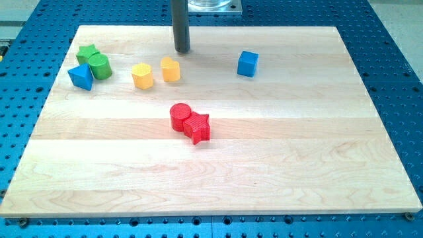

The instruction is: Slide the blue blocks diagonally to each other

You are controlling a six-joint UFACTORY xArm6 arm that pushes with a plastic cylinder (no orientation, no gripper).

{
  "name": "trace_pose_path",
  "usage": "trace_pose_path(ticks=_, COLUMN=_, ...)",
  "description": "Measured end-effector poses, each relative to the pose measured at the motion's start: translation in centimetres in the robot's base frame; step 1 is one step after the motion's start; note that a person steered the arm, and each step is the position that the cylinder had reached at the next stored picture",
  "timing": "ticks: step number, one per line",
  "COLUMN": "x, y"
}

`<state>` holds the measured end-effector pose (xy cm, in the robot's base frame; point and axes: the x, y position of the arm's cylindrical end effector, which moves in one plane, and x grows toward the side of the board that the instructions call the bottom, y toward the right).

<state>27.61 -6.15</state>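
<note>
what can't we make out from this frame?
- Arm above the rod: cut off by the camera view's top edge; only the rod down to my tip shows.
- Green star block: partly hidden by the green cylinder in front.
- Whether the red cylinder and red star block touch: unclear.

We are in a lab: a plain wooden board (211,172) lies on a blue perforated metal bench (390,59), with a metal mounting plate (210,6) bolted at the far edge.
</note>
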Motion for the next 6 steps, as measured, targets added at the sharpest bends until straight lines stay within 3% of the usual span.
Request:
trace_pose_path(ticks=2, x=2.0, y=-4.1)
trace_pose_path(ticks=5, x=12.7, y=-12.9)
trace_pose_path(ticks=6, x=14.0, y=-20.2)
